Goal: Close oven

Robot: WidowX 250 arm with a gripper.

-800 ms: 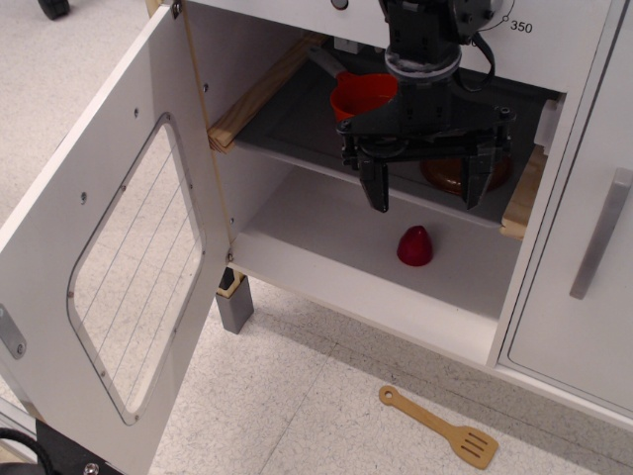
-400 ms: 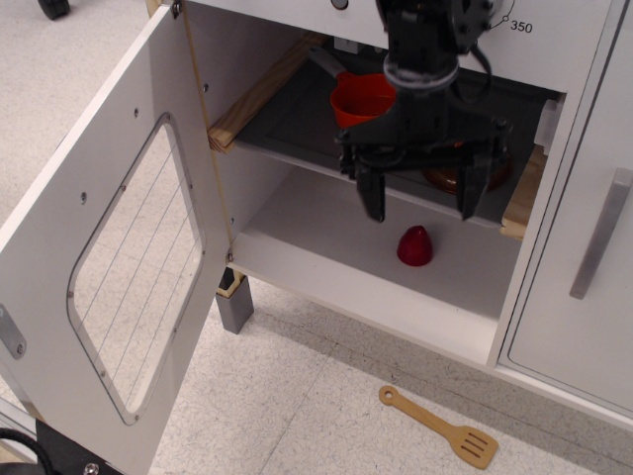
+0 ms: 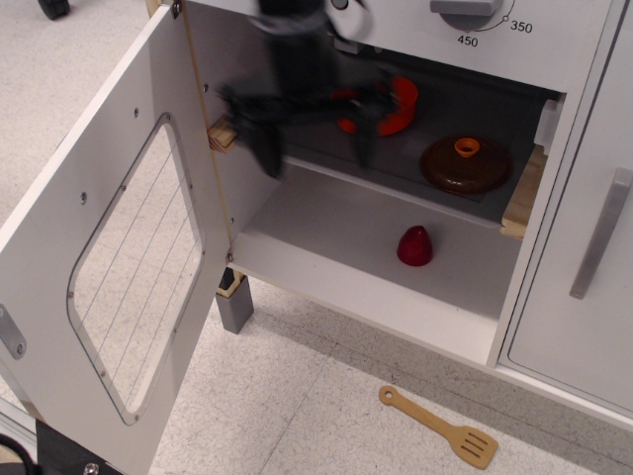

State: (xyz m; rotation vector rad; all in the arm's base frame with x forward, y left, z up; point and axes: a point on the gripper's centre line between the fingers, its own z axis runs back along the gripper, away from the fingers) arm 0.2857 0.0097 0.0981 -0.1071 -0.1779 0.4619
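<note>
The white toy oven [image 3: 356,297] stands open. Its door [image 3: 109,267], with a rounded wire-lined window, hangs wide open to the left. My gripper [image 3: 315,153] is motion-blurred in front of the left part of the oven opening, near the dark shelf [image 3: 396,163]. Its two black fingers point down and stand apart, with nothing between them. The gripper is to the right of the door's hinge edge and does not touch the door. The dial marked 350 [image 3: 470,10] is at the top right.
An orange pot [image 3: 391,107] and a brown lid with an orange knob [image 3: 467,163] sit on the shelf. A red object [image 3: 414,245] lies on the oven floor. A wooden spatula [image 3: 440,427] lies on the floor. A plain cabinet door with a grey handle [image 3: 600,233] is at right.
My gripper has swept fast to the left, from in front of the brown lid to the left side of the oven opening. The lid is now uncovered. The door has not moved.
</note>
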